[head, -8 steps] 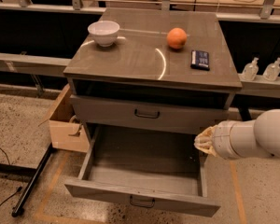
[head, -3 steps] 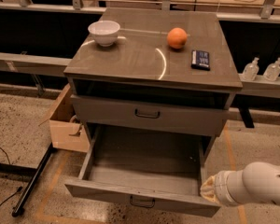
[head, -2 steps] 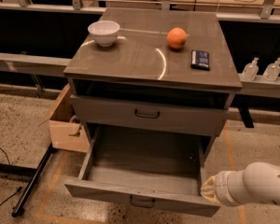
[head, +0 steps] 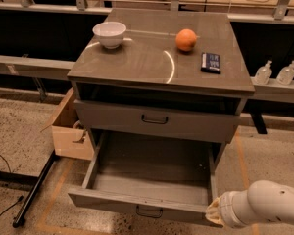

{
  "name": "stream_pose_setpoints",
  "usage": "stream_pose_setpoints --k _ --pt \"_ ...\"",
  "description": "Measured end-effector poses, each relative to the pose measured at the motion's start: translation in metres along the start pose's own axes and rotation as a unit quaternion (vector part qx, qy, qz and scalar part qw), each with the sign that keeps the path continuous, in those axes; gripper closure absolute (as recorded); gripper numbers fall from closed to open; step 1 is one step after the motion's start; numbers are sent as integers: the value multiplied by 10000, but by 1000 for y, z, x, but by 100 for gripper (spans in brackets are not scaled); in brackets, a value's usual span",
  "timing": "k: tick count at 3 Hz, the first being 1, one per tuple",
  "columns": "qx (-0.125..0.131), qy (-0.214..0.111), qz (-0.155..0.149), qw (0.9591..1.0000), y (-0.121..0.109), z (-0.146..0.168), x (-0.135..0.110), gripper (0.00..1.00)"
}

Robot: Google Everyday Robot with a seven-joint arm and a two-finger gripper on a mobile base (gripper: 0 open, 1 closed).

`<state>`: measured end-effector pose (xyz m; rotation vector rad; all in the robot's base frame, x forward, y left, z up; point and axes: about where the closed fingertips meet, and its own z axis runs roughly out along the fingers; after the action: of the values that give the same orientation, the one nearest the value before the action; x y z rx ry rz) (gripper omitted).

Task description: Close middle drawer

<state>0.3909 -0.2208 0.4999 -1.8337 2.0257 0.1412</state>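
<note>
The middle drawer (head: 152,177) of the grey cabinet (head: 161,58) is pulled far out and is empty inside. Its flat front (head: 112,202) faces me at the bottom, with a small dark handle (head: 149,211) at the centre. The uppermost drawer (head: 157,121) above it is closed. My gripper (head: 213,214) is at the end of the white arm (head: 264,207), low on the right. It sits right at the front right corner of the middle drawer's front panel. The lowest drawer is out of view.
On the cabinet top stand a white bowl (head: 109,33), an orange (head: 186,39) and a dark flat packet (head: 210,62). An open cardboard box (head: 71,131) sits on the floor to the left. A black pole (head: 34,190) lies on the floor. Two bottles (head: 274,73) stand on the right shelf.
The arm has dropped from beside the drawer's right wall to its front right corner. Over the last second it has moved further. The drawer has not moved.
</note>
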Motion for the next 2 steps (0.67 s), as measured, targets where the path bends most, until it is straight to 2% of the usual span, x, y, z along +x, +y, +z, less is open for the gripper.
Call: stream_pose_setpoints --k 1,2 --pt "-195 -192 48 9996 22 28 -2 100" --pt "-173 -459 -91 9988 37 56 -8 100"
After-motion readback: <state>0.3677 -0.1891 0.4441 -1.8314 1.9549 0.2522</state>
